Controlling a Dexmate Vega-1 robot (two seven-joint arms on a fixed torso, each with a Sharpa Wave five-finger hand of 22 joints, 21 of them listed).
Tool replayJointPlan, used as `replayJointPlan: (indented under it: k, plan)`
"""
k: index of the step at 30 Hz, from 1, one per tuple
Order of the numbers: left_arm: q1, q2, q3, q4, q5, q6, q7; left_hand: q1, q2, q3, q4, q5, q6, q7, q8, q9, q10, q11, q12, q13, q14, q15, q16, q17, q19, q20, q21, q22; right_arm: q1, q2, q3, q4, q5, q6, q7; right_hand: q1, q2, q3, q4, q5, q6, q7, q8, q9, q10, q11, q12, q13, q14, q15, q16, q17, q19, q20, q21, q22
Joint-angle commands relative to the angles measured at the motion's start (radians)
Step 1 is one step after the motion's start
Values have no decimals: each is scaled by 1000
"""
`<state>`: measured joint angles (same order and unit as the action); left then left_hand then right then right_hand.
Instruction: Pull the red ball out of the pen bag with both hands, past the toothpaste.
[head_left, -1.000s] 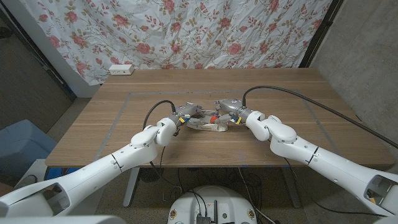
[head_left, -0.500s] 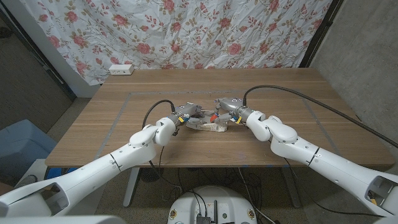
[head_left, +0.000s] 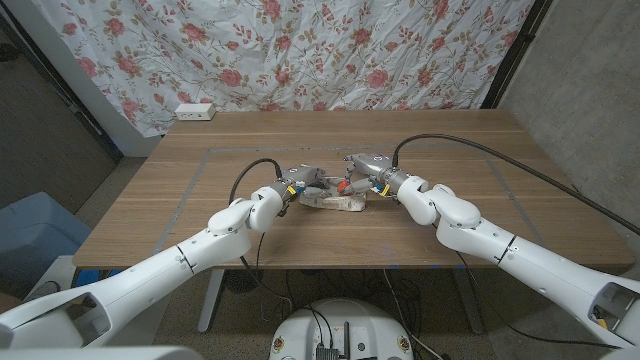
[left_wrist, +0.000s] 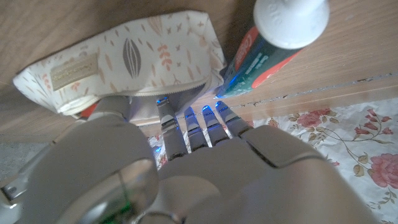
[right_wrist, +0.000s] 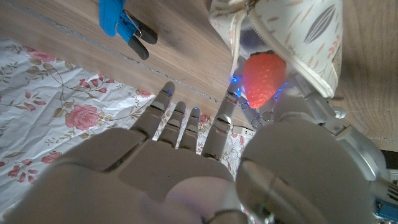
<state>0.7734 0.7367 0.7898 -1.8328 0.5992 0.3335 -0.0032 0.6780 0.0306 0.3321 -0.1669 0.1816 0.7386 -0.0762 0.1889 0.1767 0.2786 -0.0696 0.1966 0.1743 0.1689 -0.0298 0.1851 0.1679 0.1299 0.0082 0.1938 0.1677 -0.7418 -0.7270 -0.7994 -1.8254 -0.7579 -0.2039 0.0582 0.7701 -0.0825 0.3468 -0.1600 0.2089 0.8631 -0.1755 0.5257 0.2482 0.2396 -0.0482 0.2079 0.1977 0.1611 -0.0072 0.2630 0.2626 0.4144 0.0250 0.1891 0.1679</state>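
A cream pen bag (head_left: 335, 203) with a leaf print lies at the table's middle between both hands. In the left wrist view my left hand (left_wrist: 186, 168) holds the pen bag (left_wrist: 124, 59) at its edge, with its thumb against one end. A toothpaste tube (left_wrist: 273, 43) with a white cap lies just beside the bag. My right hand (head_left: 366, 170) pinches the red ball (right_wrist: 263, 78) between thumb and a finger at the bag's open mouth (right_wrist: 273, 25). From the head camera the red ball (head_left: 343, 186) shows just outside the bag.
A blue clip (right_wrist: 121, 22) lies on the wood near my right hand. A white power strip (head_left: 194, 112) sits at the table's far left edge (head_left: 180, 125), in front of a floral curtain. Bare wood surrounds the bag.
My right hand has drawn back slightly from the bag with the red ball. The left hand and the bag have stayed put.
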Motion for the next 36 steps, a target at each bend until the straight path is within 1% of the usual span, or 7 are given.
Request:
replayJointPlan:
  k: [1,11,16,22,25,33,36]
  plan:
    - [-8,-11,0,-5,7,7,4,12,9,10,-2,-3,23,4,9,3,21,-4,11,3,21,-6,7,0,22,-2,7,1,-7,-9,23,-14,30,11,-14,9,3,2,0,3,6,-1,10,6,10,1,5,3,8,2,6,5,1,1,5,0]
    - [-4,-5,-9,-24,5,13,9,24,11,16,-3,-4,46,7,12,4,45,-6,14,4,41,-10,5,0,43,-1,9,2,-12,-22,44,-29,48,24,-30,11,3,2,0,3,10,-2,13,6,14,1,5,3,7,3,6,5,1,2,3,0]
    - [0,-5,-13,-42,12,38,2,27,14,18,-2,-4,58,4,14,6,56,-11,15,4,50,-14,5,0,49,-3,8,2,-17,-29,56,-39,55,24,-35,12,3,2,0,3,13,-4,15,6,16,1,5,3,7,3,6,6,1,2,3,0]
    - [3,6,-20,-59,9,31,0,29,14,19,-2,-5,75,5,17,7,67,-10,15,5,59,-19,4,0,57,-4,7,2,-25,-43,71,-59,55,22,-40,13,3,2,1,3,15,-5,17,6,19,1,5,3,7,3,6,6,1,3,3,0]
    - [5,8,-21,-66,13,34,0,33,12,20,-3,-5,93,-2,19,7,90,-20,20,5,77,-26,6,0,69,-9,8,2,-29,-45,78,-64,57,21,-46,13,3,1,1,3,17,-5,18,6,19,1,4,3,7,2,6,6,1,3,3,0]
    - [19,15,-33,-98,22,49,6,44,19,27,-4,-4,103,-2,17,8,103,-23,19,5,89,-30,6,0,77,-6,8,3,-37,-52,95,-73,68,23,-56,13,4,1,2,3,18,-5,20,6,21,1,4,3,7,2,7,7,2,3,2,0]
    - [22,22,-38,-105,22,41,7,48,24,30,-3,-4,99,1,14,8,104,-18,17,5,91,-28,4,0,77,-2,6,3,-41,-55,103,-76,74,22,-63,14,4,1,2,3,19,-4,21,6,22,1,3,3,8,1,7,7,1,3,2,0]
